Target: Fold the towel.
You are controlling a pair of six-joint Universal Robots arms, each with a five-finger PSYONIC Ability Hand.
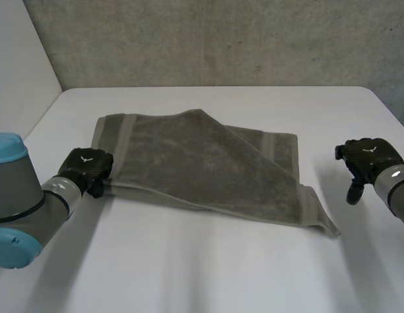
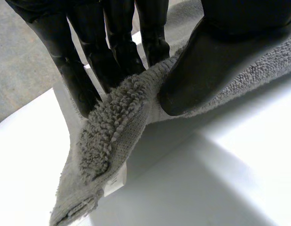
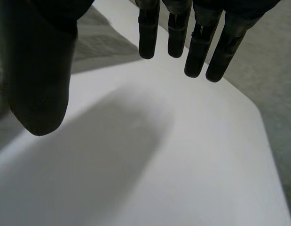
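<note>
White table point(image 1: 208, 274) and a rough grey wall point(image 1: 221, 39) are seen from the head view. A grey towel point(image 1: 202, 163) lies mid-table, doubled askew, with one flap laid diagonally over the rest. The left hand point(image 1: 87, 168) is set at its near-left corner. The right hand point(image 1: 368, 156) hangs well apart, off the towel's right end.

From the left wrist, looped terry pile is seen pinched between fingers point(image 2: 74, 80) and thumb point(image 2: 201, 66), with a flatter woven hem below.

From the right wrist, straight fingers are held over bare table, and nothing is gripped.

A corner grasp is judged to be in hand. Next, the limp cloth must be lifted and carried across, edges matched.
</note>
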